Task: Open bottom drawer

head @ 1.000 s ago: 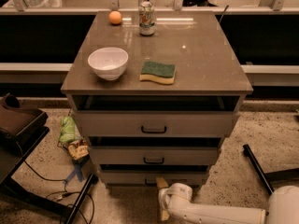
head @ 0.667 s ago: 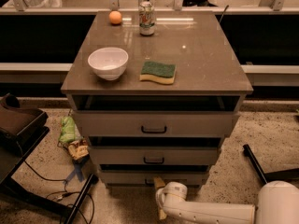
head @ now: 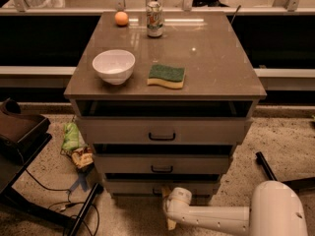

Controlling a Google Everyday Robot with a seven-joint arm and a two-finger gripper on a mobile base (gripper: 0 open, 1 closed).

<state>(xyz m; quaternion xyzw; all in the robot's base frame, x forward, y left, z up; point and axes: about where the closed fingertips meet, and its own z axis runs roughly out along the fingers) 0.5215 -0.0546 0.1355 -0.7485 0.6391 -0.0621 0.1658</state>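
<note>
The bottom drawer (head: 133, 186) is the lowest, slimmest front of the grey-beige cabinet, and only a thin strip of it shows. My gripper (head: 167, 194) is low on the floor side, right at the centre of that drawer front, where its handle is partly hidden behind it. The white arm (head: 216, 218) reaches in from the lower right. The middle drawer (head: 162, 164) and the top drawer (head: 162, 131) above each show a black bar handle.
On the cabinet top (head: 216, 58) stand a white bowl (head: 113, 66), a green-yellow sponge (head: 167, 75), a can (head: 154, 19) and an orange ball (head: 121, 18). Crumpled packets (head: 75, 142) and cables (head: 59, 200) lie on the floor at left, beside a dark stand (head: 19, 136).
The arm has shifted left, and more of its white body has come into view at lower right. The gripper stays at the bottom drawer's front. The drawers look unchanged.
</note>
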